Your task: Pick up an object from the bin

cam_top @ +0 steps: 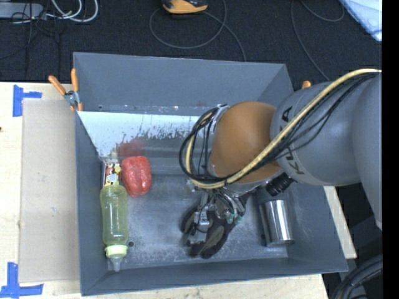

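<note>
- Hanging low near the front of the grey metal bin [162,86], the gripper [207,230] sits over bare floor. I honestly can't tell how wide it's open, and I can't make out anything held in it.
- Closest thing is the shiny steel cylinder [275,222], just to its right by the bin's right wall. It looks rigid and smooth, probably slick and a bit weighty – I'd grab across the round body, mid-length.
- Over on the left there's a clear yellowish plastic bottle [115,220] on its side, likely light and squashy. Above it a crumpled red lump [136,175] looks soft, just beside a small printed packet [111,174].
</note>
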You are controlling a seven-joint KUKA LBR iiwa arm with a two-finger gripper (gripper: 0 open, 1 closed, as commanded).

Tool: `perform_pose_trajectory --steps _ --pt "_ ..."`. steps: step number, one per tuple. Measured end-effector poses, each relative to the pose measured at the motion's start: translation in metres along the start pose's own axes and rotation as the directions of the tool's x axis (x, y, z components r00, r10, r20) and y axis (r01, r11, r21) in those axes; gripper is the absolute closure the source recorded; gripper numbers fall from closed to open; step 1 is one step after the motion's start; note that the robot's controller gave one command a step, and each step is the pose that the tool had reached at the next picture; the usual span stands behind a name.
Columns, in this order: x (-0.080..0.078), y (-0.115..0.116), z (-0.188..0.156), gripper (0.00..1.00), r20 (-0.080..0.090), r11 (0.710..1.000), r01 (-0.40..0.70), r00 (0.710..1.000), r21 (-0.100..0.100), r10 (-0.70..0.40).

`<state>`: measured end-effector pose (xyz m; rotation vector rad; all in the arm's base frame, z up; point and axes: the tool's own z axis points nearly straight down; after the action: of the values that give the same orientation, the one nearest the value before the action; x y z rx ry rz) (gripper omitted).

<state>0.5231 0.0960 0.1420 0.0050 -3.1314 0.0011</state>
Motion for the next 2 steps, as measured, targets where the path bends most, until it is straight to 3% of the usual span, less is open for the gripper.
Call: perform_pose_trajectory --steps 1,2 --pt "-0.001 0.0 -0.004 0.0 0.007 1.0 -0.003 1.0 -0.001 0.003" --pt "0.002 -0.028 0.018 0.0 0.006 0.999 -0.042 0.999 -0.003 0.042"
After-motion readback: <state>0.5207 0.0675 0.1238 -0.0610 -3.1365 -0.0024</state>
